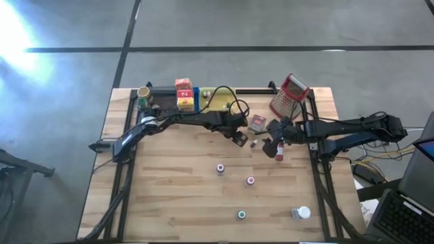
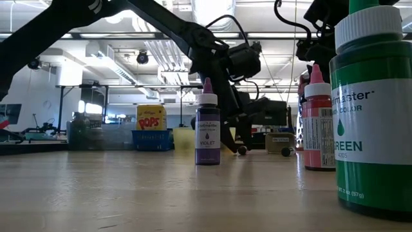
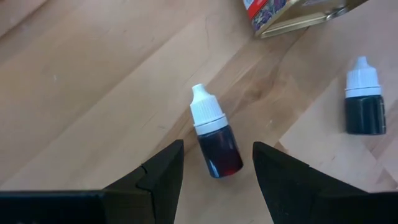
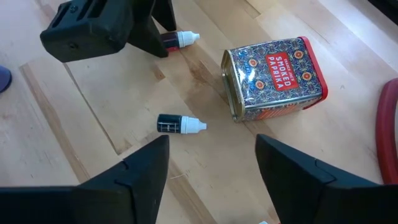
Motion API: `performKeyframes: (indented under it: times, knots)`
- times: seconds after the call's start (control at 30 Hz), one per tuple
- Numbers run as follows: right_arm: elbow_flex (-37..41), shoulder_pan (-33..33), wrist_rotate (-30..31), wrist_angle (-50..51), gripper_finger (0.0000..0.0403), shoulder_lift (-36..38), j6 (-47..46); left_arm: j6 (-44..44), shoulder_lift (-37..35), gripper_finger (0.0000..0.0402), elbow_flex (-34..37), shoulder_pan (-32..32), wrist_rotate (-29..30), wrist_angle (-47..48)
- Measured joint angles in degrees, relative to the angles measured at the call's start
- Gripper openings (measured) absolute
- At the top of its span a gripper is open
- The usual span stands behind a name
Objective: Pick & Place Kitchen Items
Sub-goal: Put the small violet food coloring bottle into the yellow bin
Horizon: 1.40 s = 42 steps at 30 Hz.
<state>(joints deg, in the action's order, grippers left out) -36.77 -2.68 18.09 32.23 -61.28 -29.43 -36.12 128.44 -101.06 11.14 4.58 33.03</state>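
Near edge of the table (image 1: 169, 217): a green-capped bottle (image 1: 241, 215) and a white-capped jar (image 1: 302, 213) stand untouched. A little farther in, the violet colour bottle (image 2: 207, 125) and a pink-capped bottle (image 1: 250, 181) stand upright, also unattended.

Mid-table is where the work is. The left gripper (image 3: 214, 177) hangs low over a small white-capped dropper bottle of dark red liquid (image 3: 214, 138), which lies on its side on the wood; the fingers stand apart, 1 on each side of the bottle's body, not touching it. Step in hand, by my reading: the pick of this dropper, pre-grasp stage.

Just beside it lies a 2nd dropper bottle with dark contents (image 4: 180, 124), and next to that a smoked paprika tin (image 4: 273, 76) on its side. The right gripper (image 4: 211, 165) hovers above these 2, jaws apart, holding nothing.

Far edge: the trays with a yellow box (image 1: 184, 102) and the metal grater (image 1: 288, 95).

Next move likely calls for the left fingers to drop fully to the wood and close squarely across the round body so it doesn't roll out.
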Motion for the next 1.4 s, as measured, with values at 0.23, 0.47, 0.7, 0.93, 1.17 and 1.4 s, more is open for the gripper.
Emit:
performKeyframes:
  times: [0.23,0.47,0.7,0.93,1.17,1.4]
  knots:
    - [0.0,0.0,0.0,0.0,0.022,0.0,0.0,0.02,0.0,0.0188,0.11,0.0,0.48,-0.06]
    - [0.0,0.0,-0.02,0.0,0.023,0.0,0.0,0.17,0.11,0.0139,0.17,0.0,0.5,-0.04]
    - [0.0,0.0,-0.01,0.0,0.0254,0.0,0.0,2.52,0.11,0.0098,0.17,0.0,0.49,0.0]
    - [0.0,0.0,-0.02,0.0,0.028,0.0,0.0,7.33,-0.34,0.0095,0.17,-0.04,-1.06,1.34]
    - [0.0,0.02,-0.02,0.0,0.0305,0.0,0.0,14.07,-3.7,0.0095,0.2,-0.73,0.1,1.6]
    - [0.0,0.02,-0.02,-0.01,0.0332,0.0,0.0,20.02,-10.28,0.0094,4.74,-1.53,3.02,-1.13]
